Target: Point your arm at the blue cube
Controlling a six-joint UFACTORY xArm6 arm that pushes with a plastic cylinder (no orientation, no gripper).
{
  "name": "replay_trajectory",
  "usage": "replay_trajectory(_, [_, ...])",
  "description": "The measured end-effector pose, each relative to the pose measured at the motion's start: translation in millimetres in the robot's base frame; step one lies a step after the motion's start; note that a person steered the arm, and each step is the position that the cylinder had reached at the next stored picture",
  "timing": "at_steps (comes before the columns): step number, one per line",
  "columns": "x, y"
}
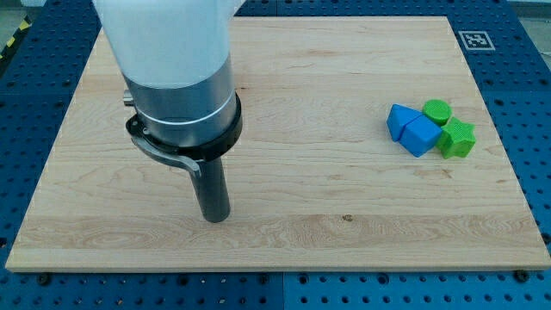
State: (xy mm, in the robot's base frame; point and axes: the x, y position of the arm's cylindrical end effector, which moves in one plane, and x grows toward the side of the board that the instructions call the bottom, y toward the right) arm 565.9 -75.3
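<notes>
My tip (215,215) rests on the board (301,224) toward the view's left and bottom, well apart from the blocks. Four blocks cluster near the right edge: blue cube (421,135) touching blue block (399,120) on its left, green cylinder (436,110) above, green block (456,139), perhaps star-shaped, at its right.
</notes>
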Motion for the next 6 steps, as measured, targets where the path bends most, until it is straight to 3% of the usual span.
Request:
replay_trajectory(4, [-3,12])
replay_trajectory(6, [-59,123])
